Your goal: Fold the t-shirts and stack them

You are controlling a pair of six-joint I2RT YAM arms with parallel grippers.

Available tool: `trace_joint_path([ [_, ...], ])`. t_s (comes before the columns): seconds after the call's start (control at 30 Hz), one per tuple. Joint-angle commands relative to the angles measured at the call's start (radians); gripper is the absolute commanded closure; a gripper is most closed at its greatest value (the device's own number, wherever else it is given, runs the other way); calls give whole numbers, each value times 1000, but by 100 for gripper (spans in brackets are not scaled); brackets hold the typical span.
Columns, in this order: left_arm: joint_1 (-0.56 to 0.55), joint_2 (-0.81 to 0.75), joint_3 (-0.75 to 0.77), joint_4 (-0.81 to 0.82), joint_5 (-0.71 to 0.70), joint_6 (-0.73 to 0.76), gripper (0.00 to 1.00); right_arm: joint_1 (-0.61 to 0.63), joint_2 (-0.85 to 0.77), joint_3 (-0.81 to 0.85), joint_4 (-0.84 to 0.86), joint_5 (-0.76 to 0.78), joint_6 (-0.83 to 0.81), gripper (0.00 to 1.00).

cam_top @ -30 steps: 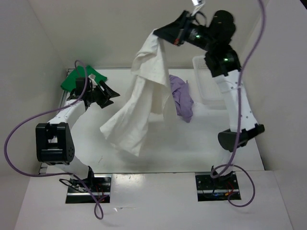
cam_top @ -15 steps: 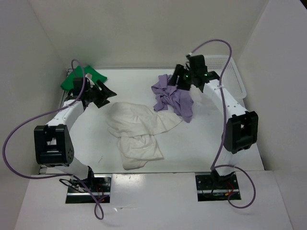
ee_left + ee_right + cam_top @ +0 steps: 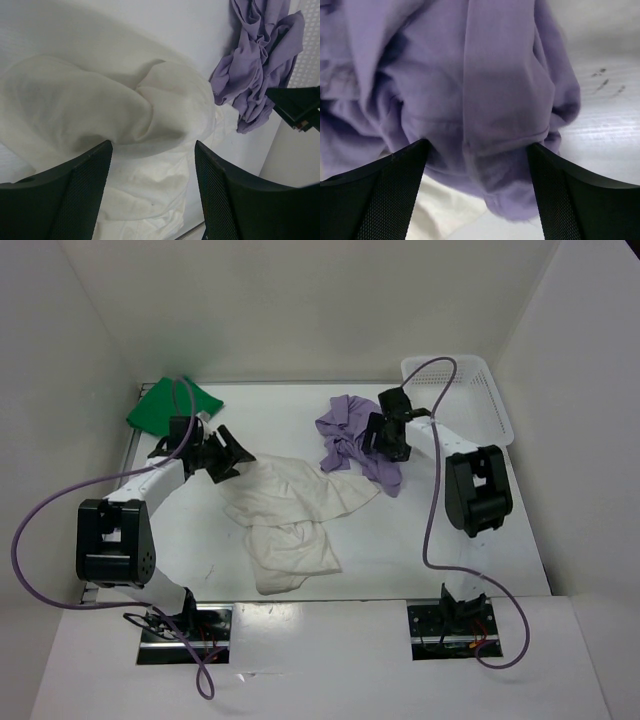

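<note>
Crumpled lavender cloth t-shirt [image 3: 470, 75] sits right under the right gripper [image 3: 477, 145], fingers wide apart. The left gripper [image 3: 238, 455], also apart and empty, hovers at the rumpled cream-white t-shirt [image 3: 290, 505]'s left edge.

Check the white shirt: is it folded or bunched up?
Bunched up, not folded. The white shirt lies in a wrinkled, uneven heap on the table, with lumps and overlapping flaps.

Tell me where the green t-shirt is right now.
In the top view, the green t-shirt lies at the far left corner of the table, just beyond the left gripper and apart from the cream-white t-shirt.
</note>
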Motion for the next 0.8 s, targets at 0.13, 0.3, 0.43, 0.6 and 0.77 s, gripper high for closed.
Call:
trace_joint_path([
  [0.13, -15, -14, -12, 44, 8, 20, 26, 37, 138, 127, 43, -6, 5, 44],
  [0.3, -24, -14, -12, 44, 8, 20, 25, 51, 80, 230, 54, -82, 5, 93],
  [0.43, -24, -14, 8, 35, -1, 29, 25, 42, -72, 375, 54, -81, 15, 100],
  [0.6, -24, 8, 41, 26, -1, 39, 25, -116, -166, 578, 13, -93, 41, 100],
  [0.77, -24, 28, 78, 8, 8, 39, 25, -269, -187, 708, 13, -106, 84, 100],
])
